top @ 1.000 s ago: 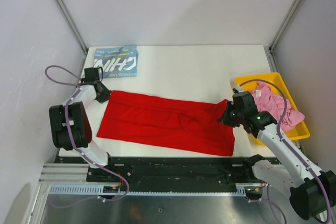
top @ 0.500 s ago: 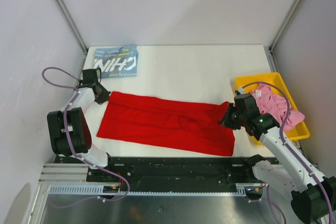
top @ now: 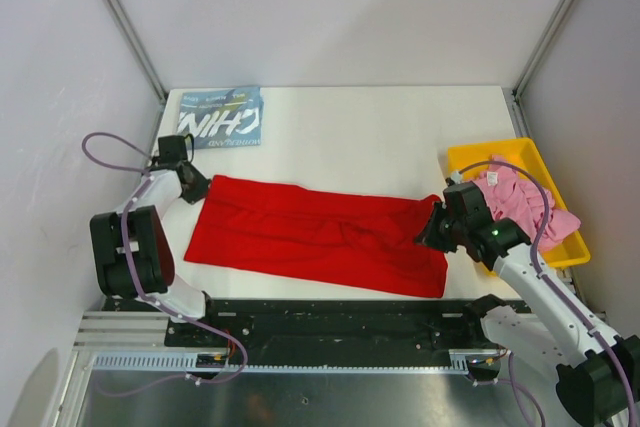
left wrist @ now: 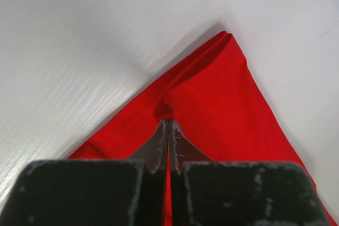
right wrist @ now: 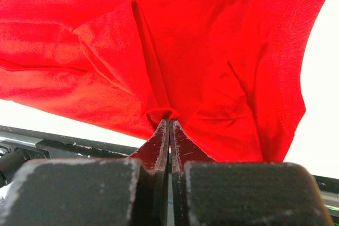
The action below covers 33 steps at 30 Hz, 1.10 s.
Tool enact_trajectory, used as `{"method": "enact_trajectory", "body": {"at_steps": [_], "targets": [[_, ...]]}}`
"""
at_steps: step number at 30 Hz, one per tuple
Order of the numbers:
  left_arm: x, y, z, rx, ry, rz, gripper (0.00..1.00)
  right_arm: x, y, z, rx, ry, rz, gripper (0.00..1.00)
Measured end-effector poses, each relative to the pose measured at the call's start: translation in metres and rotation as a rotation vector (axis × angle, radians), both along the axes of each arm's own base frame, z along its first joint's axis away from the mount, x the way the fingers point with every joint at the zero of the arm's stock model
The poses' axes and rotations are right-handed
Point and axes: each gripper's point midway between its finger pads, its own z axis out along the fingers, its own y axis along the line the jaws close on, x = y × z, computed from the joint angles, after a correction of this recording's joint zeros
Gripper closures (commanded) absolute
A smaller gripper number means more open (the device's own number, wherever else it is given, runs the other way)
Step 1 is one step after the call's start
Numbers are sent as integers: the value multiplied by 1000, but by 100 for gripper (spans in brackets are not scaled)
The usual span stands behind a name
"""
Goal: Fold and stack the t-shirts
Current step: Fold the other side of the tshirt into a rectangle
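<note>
The red t-shirt [top: 315, 235] lies folded into a long band across the near half of the white table, plain side up. My left gripper [top: 198, 185] is shut on its far left corner; the left wrist view shows red cloth [left wrist: 212, 104] pinched at the fingertips [left wrist: 159, 144]. My right gripper [top: 428, 226] is shut on its right end; the right wrist view shows a pinch of the shirt [right wrist: 175, 51] at the fingertips [right wrist: 183, 144], cloth lifted off the table. The folded blue t-shirt [top: 221, 118] lies at the far left. The pink t-shirt [top: 520, 199] is crumpled in the tray.
A yellow plastic tray [top: 470, 158] sits at the right edge of the table, beside my right arm. The black rail [top: 330, 315] runs along the near edge. Grey walls and metal posts enclose the table on three sides.
The right gripper has shifted slightly nearer with the shirt's right end. The left gripper has edged slightly with its corner. The shirt's left far edge has flattened a little.
</note>
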Motion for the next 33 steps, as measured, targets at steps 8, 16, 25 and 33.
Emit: {"method": "enact_trajectory", "body": {"at_steps": [8,16,25,33], "targets": [[0,2,18,9,-48,6,100,-1,2,0,10,5,1,100],[-13,7,14,7,-34,27,100,-4,3,6,37,-8,-3,100],[-23,9,4,1,-3,37,100,-10,5,4,35,9,10,100],[-27,12,1,-2,9,52,100,-15,4,2,38,19,7,100]]}}
